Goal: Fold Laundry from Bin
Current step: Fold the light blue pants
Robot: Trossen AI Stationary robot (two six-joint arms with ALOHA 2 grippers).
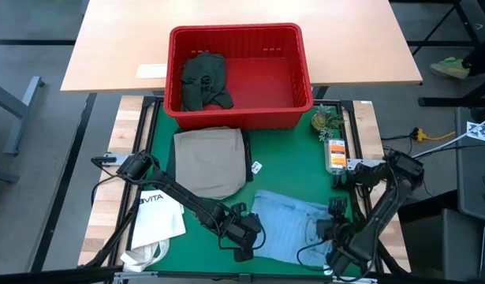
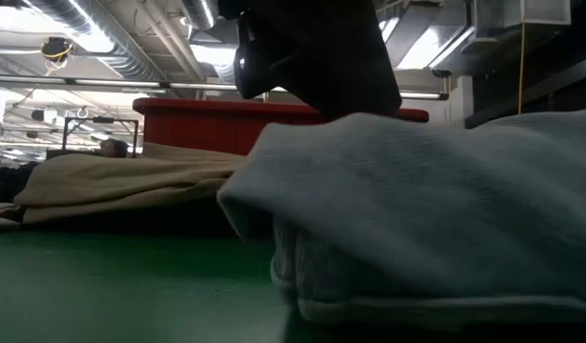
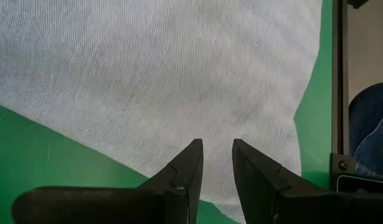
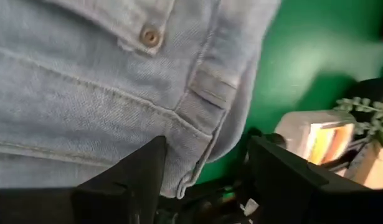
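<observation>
Folding jeans (image 1: pixel 293 225) on mat, near edge; bin (image 1: pixel 238 118) behind; left gripper (image 3: pixel 217 163) slightly parted, empty, over denim; right gripper (image 4: pixel 207 180) spread wide at waistband; next: pinching waistband.

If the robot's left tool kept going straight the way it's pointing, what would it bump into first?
Most likely the pale blue denim jeans lying on the green mat: the left tool points right at that cloth, slightly apart, with nothing visible between.

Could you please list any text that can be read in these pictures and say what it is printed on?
"VITA": on the white tote bag, near the left arm.
Orange packet by the plant: print too small to read.
White tag on the green mat: unreadable.
</observation>
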